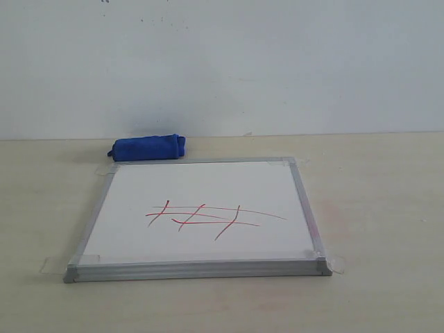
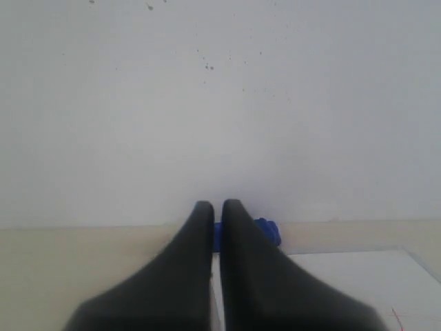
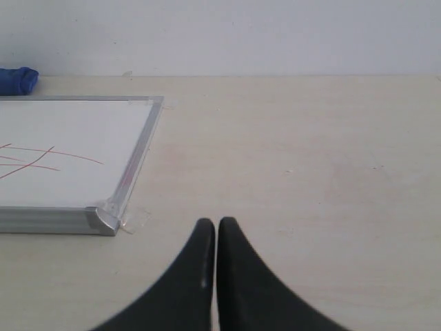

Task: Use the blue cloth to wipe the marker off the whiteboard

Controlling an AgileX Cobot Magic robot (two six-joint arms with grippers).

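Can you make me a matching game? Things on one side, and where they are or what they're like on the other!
1. rolled deep-blue plush cloth
2. thin red marker lines
3. flat silver-framed whiteboard
4. black right claw

A. shut, holding nothing
B. taped down at its corners
C. past the board's far edge, by the white wall
D. drawn on the board

Pairs: 1-C, 2-D, 3-B, 4-A.

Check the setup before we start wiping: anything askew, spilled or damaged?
Nothing stands out. The whiteboard lies flat, corners taped; the marker lines are unwiped; the blue cloth sits rolled behind its far edge.
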